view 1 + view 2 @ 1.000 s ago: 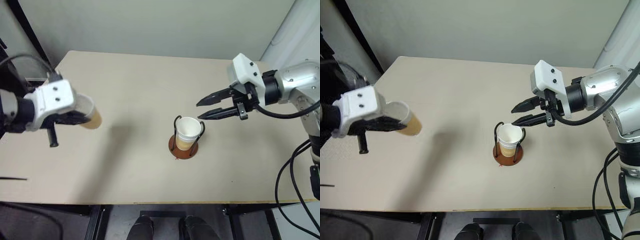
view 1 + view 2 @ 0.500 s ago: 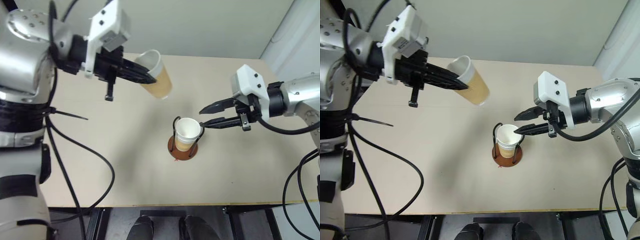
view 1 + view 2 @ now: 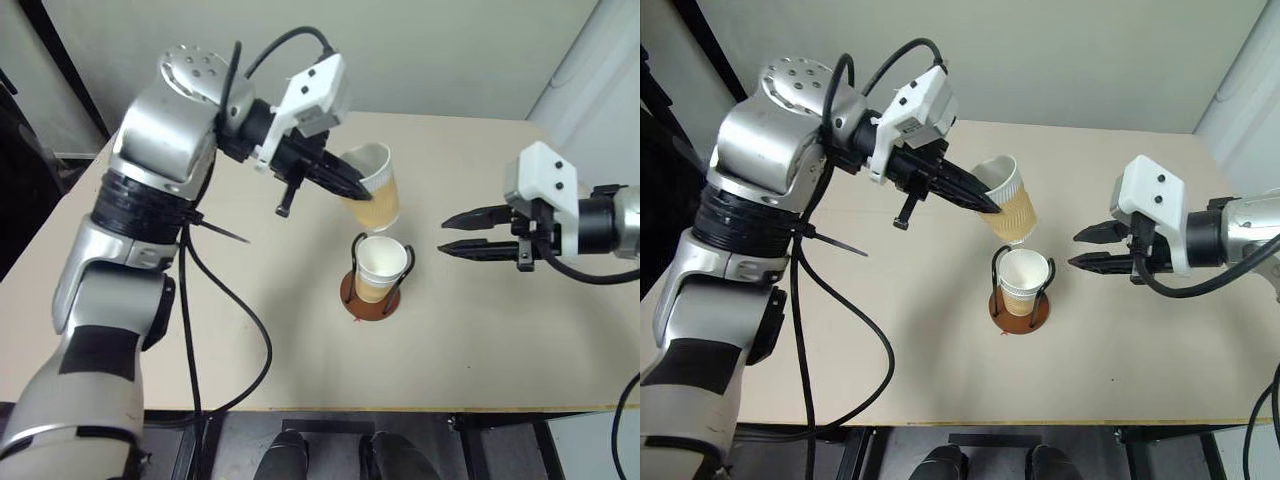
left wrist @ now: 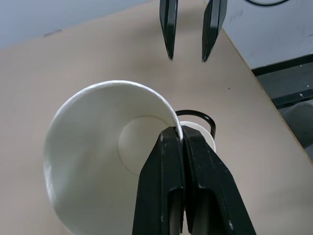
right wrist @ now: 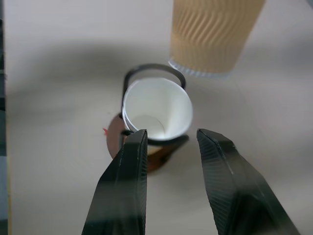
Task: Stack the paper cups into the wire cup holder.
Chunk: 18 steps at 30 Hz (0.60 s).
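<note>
While one holder (image 3: 372, 290) stands, two cups (image 3: 374, 190)

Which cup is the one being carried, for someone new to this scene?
Start at the tan table and find the wire cup holder near its middle, with one cup standing in it. Just above hangs the carried cup, tilted, ribbed brown outside, its white rim pinched by the left gripper.

No readable text, labels or numbers anywhere.
</note>
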{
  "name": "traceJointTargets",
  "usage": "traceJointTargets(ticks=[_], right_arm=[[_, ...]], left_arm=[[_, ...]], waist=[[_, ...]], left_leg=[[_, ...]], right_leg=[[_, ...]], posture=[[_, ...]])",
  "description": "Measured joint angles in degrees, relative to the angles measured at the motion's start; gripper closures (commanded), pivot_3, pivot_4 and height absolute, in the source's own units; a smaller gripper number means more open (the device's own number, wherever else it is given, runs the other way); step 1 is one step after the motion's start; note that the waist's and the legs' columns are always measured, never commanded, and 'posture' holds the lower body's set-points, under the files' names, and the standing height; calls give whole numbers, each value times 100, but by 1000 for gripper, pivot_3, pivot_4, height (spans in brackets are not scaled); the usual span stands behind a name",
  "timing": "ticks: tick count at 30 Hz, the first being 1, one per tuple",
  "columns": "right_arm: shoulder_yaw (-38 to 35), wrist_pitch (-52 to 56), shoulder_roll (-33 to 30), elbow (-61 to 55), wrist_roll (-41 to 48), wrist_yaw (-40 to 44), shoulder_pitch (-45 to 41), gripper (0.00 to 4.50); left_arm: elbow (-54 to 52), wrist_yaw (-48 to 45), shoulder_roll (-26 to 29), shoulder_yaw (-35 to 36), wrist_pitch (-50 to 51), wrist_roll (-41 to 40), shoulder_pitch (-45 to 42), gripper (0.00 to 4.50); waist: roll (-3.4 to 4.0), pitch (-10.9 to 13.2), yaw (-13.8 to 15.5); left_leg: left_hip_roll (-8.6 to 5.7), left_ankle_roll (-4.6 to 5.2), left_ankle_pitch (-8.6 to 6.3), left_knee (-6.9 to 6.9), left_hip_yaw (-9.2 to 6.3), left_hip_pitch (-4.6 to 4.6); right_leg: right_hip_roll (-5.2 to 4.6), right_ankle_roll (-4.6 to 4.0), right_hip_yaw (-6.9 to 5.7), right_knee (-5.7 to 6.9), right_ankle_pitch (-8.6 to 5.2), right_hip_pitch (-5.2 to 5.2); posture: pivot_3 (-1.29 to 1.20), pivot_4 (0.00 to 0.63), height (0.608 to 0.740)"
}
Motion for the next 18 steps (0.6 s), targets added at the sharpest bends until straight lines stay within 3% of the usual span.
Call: traceJointTargets(ticks=[5,18], right_arm=[[-188,99,-118,-154,164,-151,134,655],[-221,160,-179,-347,450,-440,160,655]], left_arm=[[120,-11,-175,-194,-220,31,-34,4500],[240,-18,-305,-918,-630,-93,-37,4500]], waist=[[0,0,22],[0,0,51]], left_leg=[[-2,3,-1,9,7,0],[-4,56,-32,86,13,-10]], right_leg=[[0,9,6,1,2,2],[-1,38,11,8,9,22]], posture=[[0,150,740],[0,150,740]])
